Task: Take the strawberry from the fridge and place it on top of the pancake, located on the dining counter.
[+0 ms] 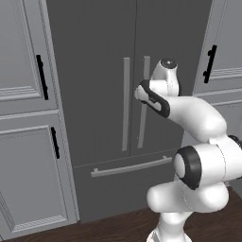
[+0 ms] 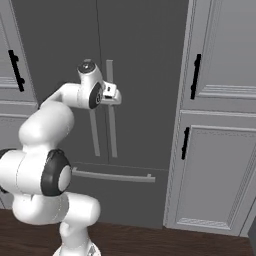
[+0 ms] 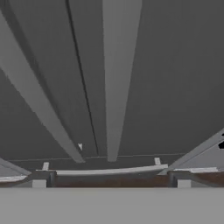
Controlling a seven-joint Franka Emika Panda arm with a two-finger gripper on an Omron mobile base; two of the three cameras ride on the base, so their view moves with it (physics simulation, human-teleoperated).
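The fridge [image 1: 104, 94] fills what lies ahead of my fingers [image 3: 111, 183]: a tall dark grey front, both upper doors shut, the bottom drawer [image 1: 118, 184] shut below them. Light grey panelled cabinets [image 1: 28, 142] stand to either side of it, well off from my fingers.

The strawberry must be behind these doors; I cannot see it, so the door comes first, by my reckoning.

What the coming move turns on is the pair of long bar handles [image 1: 126, 104] either side of the seam between the doors. They lie straight ahead of my fingers and just beyond them, not yet touched. Their long axis runs upright, up and down the door, so my fingers need to straddle one bar across its width. In the hand view the bar to the right of the seam [image 3: 118, 78] lines up nearest the middle between my fingertips; the other runs off to one side.

My arm is raised and folded, elbow high, forearm reaching forward at handle height, hand pointed at the doors and tipped downward.

My fingers stand wide apart, holding nothing.
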